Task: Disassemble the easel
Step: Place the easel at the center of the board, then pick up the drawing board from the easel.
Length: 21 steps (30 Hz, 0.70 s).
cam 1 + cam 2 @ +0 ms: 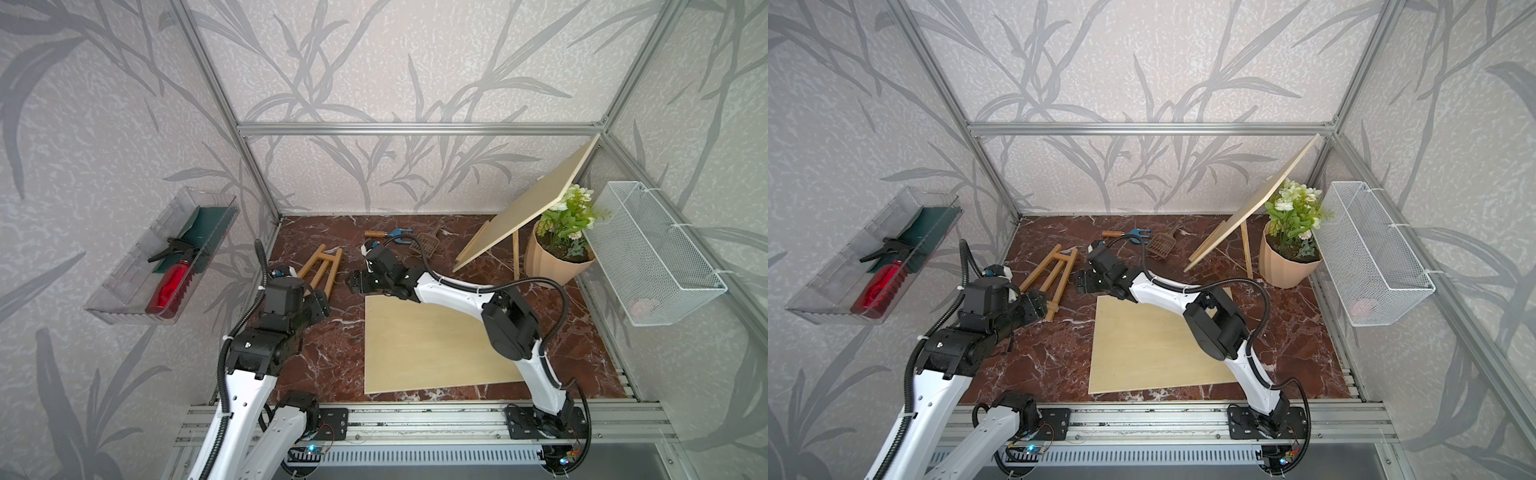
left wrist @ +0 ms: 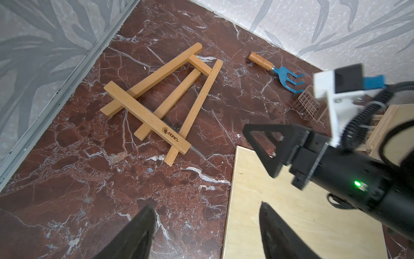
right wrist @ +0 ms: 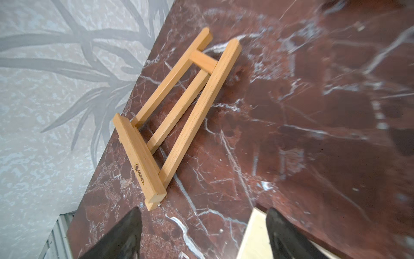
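Observation:
The small wooden easel [image 1: 331, 270] [image 1: 1064, 282] lies folded flat on the red marble floor near the back left wall, seen whole in the left wrist view [image 2: 147, 118] and the right wrist view [image 3: 199, 112]. A pale plywood board [image 1: 432, 345] [image 2: 291, 213] lies flat in the middle. My left gripper [image 1: 322, 305] [image 2: 206, 215] hovers open left of the board, by the easel's foot. My right gripper [image 1: 357, 282] [image 3: 202, 215] stands open just right of the easel, above the board's far corner [image 3: 255, 237]. Neither holds anything.
A blue hand fork [image 1: 384, 235] and a brown scoop [image 1: 428, 239] lie at the back. A second board [image 1: 532, 203] leans upright on a thin stick beside a potted plant [image 1: 557, 257]. A wire basket [image 1: 652, 257] hangs on the right wall, and a clear bin [image 1: 124, 286] with a red bottle on the left wall.

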Available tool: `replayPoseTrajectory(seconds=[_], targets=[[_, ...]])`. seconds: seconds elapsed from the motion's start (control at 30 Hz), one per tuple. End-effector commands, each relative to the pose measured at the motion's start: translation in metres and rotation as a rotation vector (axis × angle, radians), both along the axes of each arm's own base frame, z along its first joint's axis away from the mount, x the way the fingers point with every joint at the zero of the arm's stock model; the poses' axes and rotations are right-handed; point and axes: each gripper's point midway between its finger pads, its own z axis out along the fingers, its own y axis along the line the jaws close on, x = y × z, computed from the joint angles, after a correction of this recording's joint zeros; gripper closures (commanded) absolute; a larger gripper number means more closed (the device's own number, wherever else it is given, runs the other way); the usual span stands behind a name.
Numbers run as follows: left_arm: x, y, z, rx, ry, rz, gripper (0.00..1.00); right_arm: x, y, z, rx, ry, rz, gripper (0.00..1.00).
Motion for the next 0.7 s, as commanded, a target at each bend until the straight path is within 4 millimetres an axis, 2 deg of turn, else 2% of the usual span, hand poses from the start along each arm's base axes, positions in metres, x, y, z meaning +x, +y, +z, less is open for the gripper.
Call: replayPoseTrajectory(seconds=[0.0,0.1,0.2,0.37,0.47,0.53,0.67], targets=[[-0.002,0.0,-0.001,-0.001,-0.004,0.0,0.26,-0.018,-0.019,0.039,-0.033,-0.17,0.01,0.14],[-0.003,-0.001,-0.001,-0.002,-0.006,-0.007,0.26,-0.045,-0.041,0.048,-0.081,-0.233,0.028,0.14],[-0.003,-0.002,0.0,-0.004,-0.01,-0.012,0.26,-0.065,-0.068,0.049,-0.11,-0.243,0.029,0.15],[-0.004,-0.003,0.001,-0.007,-0.018,-0.016,0.26,-0.085,-0.128,0.058,-0.153,-0.299,-0.028,0.16],[-0.004,-0.005,0.001,-0.013,-0.02,-0.024,0.26,-0.091,-0.171,0.066,-0.225,-0.355,-0.096,0.16],[-0.004,-0.006,0.001,-0.016,-0.02,-0.029,0.26,-0.093,-0.2,0.08,-0.264,-0.406,-0.154,0.16],[-0.003,-0.007,0.002,-0.024,-0.025,-0.037,0.26,-0.097,-0.243,0.116,-0.275,-0.494,-0.257,0.16]])
